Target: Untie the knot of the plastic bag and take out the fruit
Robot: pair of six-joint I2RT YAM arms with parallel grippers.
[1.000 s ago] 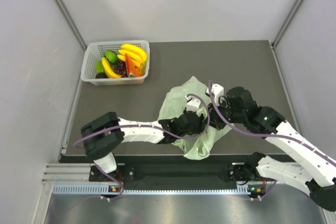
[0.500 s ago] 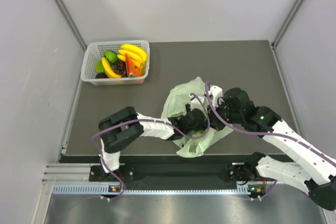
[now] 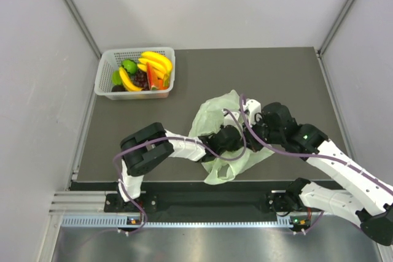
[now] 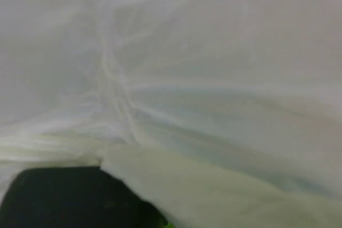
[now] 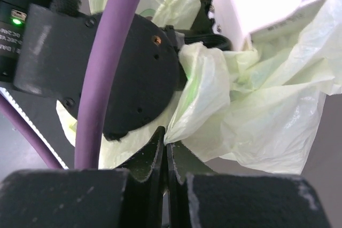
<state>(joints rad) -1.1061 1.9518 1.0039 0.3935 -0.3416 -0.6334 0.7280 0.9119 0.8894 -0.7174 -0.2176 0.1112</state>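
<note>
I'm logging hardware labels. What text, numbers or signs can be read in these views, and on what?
Black housing on the left arm, white print beside a green light: too small and blurred to read.
Plastic bag: no print seen.
Nothing else legible in any view.

The plastic bag [image 3: 213,112] is a thin, translucent pale green heap, crumpled and slack, lying mid-bench [image 3: 276,78] near the front edge. One fold is nipped between the closed fingers of the right gripper [image 5: 164,138]. The fruit [image 3: 153,63], yellow bananas, a green piece and a red wedge, fills the white basket [image 3: 105,59] at the far left corner.
</note>
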